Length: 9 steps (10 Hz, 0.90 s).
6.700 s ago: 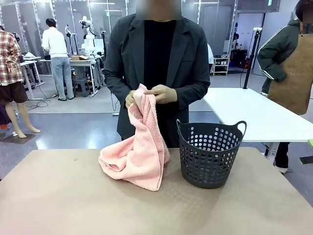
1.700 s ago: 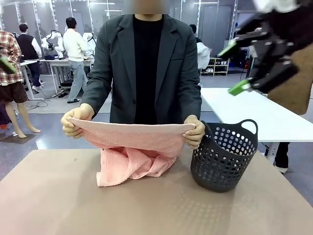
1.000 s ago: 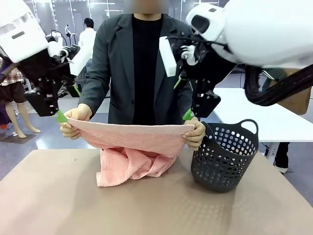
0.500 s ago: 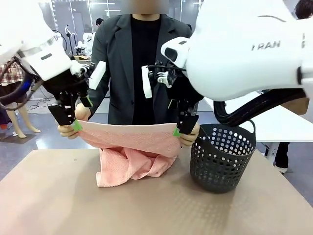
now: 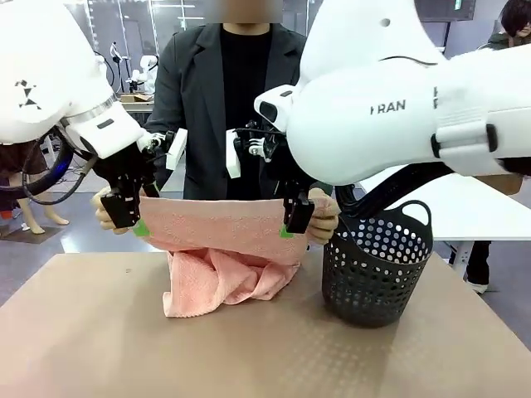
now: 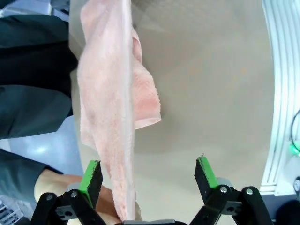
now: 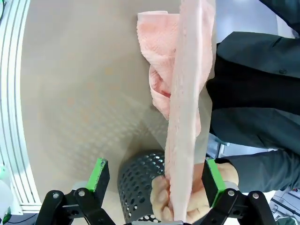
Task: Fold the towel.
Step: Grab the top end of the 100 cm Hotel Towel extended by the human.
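Beige tabletop bears a dark perforated basket; pink towel hangs beside it from the person's hands; left gripper and right gripper gape astride its top edge.

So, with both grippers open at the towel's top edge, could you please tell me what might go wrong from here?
1. The person's hand sits inside the open right gripper, right at the towel; closing could pinch it. The left gripper is similarly close to the other hand.
2. The towel's lower part lies bunched on the table, so a fold may come out uneven.
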{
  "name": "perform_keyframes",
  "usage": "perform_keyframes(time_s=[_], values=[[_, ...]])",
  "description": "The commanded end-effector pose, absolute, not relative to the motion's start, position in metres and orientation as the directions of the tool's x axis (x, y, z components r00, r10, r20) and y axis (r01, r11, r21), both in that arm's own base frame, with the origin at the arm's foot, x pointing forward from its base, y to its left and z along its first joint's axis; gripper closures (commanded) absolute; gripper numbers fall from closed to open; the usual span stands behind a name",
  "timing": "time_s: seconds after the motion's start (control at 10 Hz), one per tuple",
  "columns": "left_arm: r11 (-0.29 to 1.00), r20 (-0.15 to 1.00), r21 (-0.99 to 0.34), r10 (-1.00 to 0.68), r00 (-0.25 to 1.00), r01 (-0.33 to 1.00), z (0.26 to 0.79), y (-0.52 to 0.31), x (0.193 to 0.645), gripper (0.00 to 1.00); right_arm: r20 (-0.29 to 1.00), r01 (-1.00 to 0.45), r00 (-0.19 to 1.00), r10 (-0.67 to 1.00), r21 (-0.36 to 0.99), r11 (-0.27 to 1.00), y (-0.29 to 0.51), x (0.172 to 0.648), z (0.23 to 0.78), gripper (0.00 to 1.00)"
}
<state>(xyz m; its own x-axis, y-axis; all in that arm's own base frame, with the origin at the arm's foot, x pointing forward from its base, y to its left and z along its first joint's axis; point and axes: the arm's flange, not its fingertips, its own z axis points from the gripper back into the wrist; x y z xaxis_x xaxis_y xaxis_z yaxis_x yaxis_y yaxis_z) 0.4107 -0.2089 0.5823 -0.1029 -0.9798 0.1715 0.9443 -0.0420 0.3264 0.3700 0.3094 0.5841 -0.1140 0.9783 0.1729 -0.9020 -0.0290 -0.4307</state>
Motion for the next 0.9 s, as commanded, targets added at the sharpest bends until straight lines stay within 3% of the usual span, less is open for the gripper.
perform_keyframes(time_s=[0.0, 0.2, 0.3, 0.4, 0.5, 0.6, 0.8], values=[[-0.009, 0.153, 0.335, -0.986, -0.064, 0.942, 0.572, -0.21, 0.418, 0.0, 0.154, -0.901, -0.112, 0.982, -0.433, -0.035, 0.323, 0.38, 0.579, 0.0], [0.018, 0.155, 0.347, -0.987, -0.038, 0.938, 0.573, -0.209, 0.422, 0.0, 0.124, -0.894, -0.133, 0.983, -0.444, -0.065, 0.326, 0.389, 0.578, 0.0], [0.027, 0.14, 0.352, -0.99, -0.025, 0.935, 0.573, -0.207, 0.421, 0.22, 0.11, -0.895, -0.128, 0.986, -0.441, -0.068, 0.326, 0.391, 0.576, 0.0], [0.031, 0.127, 0.351, -0.992, -0.014, 0.936, 0.573, -0.207, 0.421, 0.59, 0.097, -0.895, -0.118, 0.988, -0.441, -0.064, 0.327, 0.392, 0.575, 0.55], [0.027, 0.139, 0.349, -0.99, -0.023, 0.937, 0.573, -0.206, 0.421, 0.82, 0.097, -0.891, -0.107, 0.99, -0.451, -0.052, 0.328, 0.394, 0.575, 0.58], [0.02, 0.142, 0.341, -0.989, -0.03, 0.94, 0.572, -0.207, 0.42, 1.0, 0.111, -0.896, -0.099, 0.989, -0.442, -0.04, 0.327, 0.399, 0.574, 1.0], [0.012, 0.147, 0.331, -0.988, -0.039, 0.944, 0.572, -0.208, 0.418, 1.0, 0.125, -0.905, -0.095, 0.988, -0.425, -0.033, 0.327, 0.404, 0.571, 1.0]])
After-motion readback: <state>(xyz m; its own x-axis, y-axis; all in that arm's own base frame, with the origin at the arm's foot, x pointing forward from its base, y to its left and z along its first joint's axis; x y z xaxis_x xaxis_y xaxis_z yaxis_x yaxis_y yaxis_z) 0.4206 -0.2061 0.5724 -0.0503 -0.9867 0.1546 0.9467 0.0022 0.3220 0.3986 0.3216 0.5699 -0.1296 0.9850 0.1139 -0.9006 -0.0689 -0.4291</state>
